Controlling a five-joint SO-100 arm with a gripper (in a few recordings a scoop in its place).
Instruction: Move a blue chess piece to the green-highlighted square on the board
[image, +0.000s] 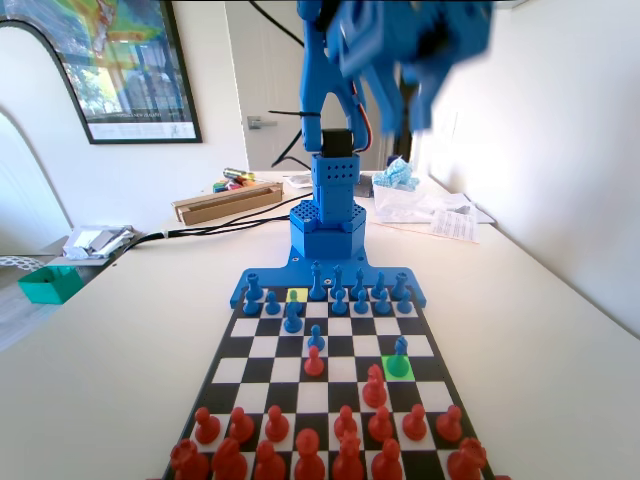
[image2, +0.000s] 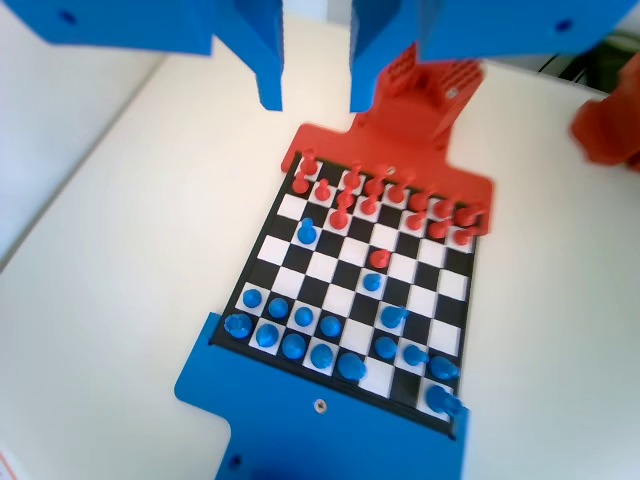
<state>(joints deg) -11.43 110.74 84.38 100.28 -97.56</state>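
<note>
The jaws (image2: 312, 85) are raised high above the board (image2: 330, 268) and stand apart with an empty gap between them; they grip nothing. In the wrist view they hang from the top edge, and the whole board lies below them, well clear of the tips. In the fixed view the jaws appear as a blurred blue mass (image: 415, 55) at the top of the picture, far above the board (image: 255, 345).

The blue piece (image: 400, 357) stands upright on the green square (image: 398, 366), on the right side of the board in the fixed view, well below the jaws and apart from them. In the wrist view the same blue piece (image2: 306, 231) stands alone on the left side of the board, almost straight below the gap of the jaws, just in front of the red rows (image2: 385, 200).

A paler yellow-green square (image: 297, 295) lies in the blue back rows, at the far end of the board in the fixed view, with no piece on it.

Two more pieces stand near mid-board: a blue pawn (image: 316, 339) and a red pawn (image: 314, 362) just in front of it, on adjoining squares of one file. In the wrist view this pair lies below and to the right of the jaws. A further blue piece (image: 292, 318) stands one row out from the blue back rows.

The board rests flat on a pale worktop (image: 120, 330).
</note>
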